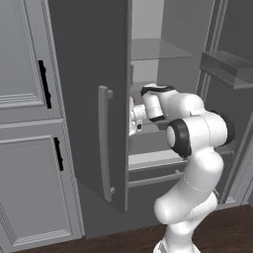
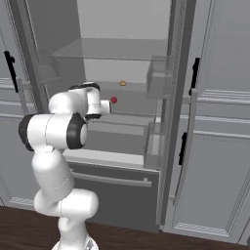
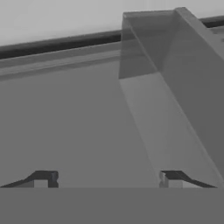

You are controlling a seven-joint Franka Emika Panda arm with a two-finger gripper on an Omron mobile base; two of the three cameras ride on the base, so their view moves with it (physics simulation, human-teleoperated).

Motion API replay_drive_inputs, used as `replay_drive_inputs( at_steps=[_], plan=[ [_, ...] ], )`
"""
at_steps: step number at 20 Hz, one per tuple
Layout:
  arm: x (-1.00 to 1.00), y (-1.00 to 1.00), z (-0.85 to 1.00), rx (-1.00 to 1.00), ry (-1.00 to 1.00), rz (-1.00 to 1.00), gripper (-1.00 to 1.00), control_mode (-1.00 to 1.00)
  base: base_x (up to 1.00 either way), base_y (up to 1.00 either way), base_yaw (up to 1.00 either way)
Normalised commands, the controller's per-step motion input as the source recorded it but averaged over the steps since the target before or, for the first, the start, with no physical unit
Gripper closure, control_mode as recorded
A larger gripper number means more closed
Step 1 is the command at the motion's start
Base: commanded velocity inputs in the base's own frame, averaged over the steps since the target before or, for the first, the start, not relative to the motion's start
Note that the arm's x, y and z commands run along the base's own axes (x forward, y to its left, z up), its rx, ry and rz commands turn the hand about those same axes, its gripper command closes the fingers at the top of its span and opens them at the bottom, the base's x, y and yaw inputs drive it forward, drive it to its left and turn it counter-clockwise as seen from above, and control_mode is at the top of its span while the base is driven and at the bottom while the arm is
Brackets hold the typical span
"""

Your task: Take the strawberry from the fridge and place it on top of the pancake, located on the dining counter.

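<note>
Fridge (image 2: 176, 58): doors open. Strawberry (image 2: 114, 100): on glass shelf (image 2: 141, 90), just beside pincer (image 3: 107, 177). Pincer: jaws wide, empty. Tan-orange roundish item (image 2: 123, 83): further back.

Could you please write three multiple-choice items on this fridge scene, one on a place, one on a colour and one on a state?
1. Where does the strawberry lie?
A. on a shelf inside the fridge
B. on the floor
C. in a door bin

2. What colour is the small roundish item further back on the shelf?
A. blue
B. tan-orange
C. green

3. How does the gripper stand?
A. shut on the strawberry
C. shut on a door handle
B. jaws apart, nothing between them

Answers: 1 A, the right base view shows the berry on the glass shelf just beyond the hand. 2 B, it shows tan-orange in that same view. 3 B, the hand view shows both fingertips wide apart with nothing between them.
</note>
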Motion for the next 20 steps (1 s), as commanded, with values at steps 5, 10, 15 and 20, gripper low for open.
replay_drive_inputs(
  at_steps=[5,10,15,20],
  plan=[
    [-0.35,0.75,0.0,0.0,0.0,0.15,-1.0,-1.0,0.0,0.0,0.0],
    [-0.22,0.92,-0.01,0.0,0.0,0.12,-1.0,-1.0,0.0,0.0,0.0],
    [-0.14,0.97,-0.14,0.0,0.0,0.09,-1.0,-1.0,0.0,0.0,0.0],
    [-0.07,1.0,-0.18,0.0,0.0,0.07,-1.0,-1.0,0.0,0.0,0.0]
  ],
)
